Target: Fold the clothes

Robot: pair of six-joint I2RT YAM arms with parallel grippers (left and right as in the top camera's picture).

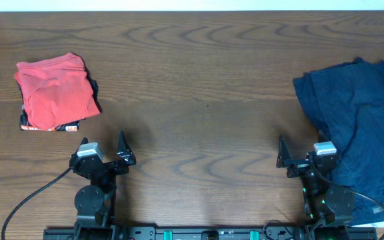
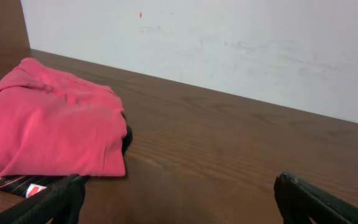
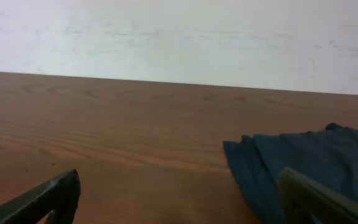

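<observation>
Two grippers wait at the near edge of the table (image 1: 199, 87), and neither has hold of anything. The left gripper (image 1: 102, 140) has its fingers spread wide over bare wood. The right gripper (image 1: 304, 142) is spread just as wide, and its own wrist view shows nothing between the fingers. The clothes (image 1: 359, 120) lie in a rumpled navy heap at the right side of the table, running off the right edge of the overhead view. The right gripper is just beside the heap's left margin, its outer finger close to or over the cloth (which of the two I cannot tell). Well apart, on the left side of the table beyond the left gripper, a red garment (image 1: 55, 99) sits neatly folded on top of a dark printed item (image 1: 45, 126). I judge that folding of the navy heap has not begun, so the step in hand is the reach for it. The next move calls for the right gripper to go to the cloth's edge, close on a corner or hem, and draw one piece toward the open middle of the table to be spread flat. The left gripper will likely be needed to take the other side. The heap's long axis runs roughly from the robot's side toward the far wall. No waistband or button shows, so which end points where cannot be told.
</observation>
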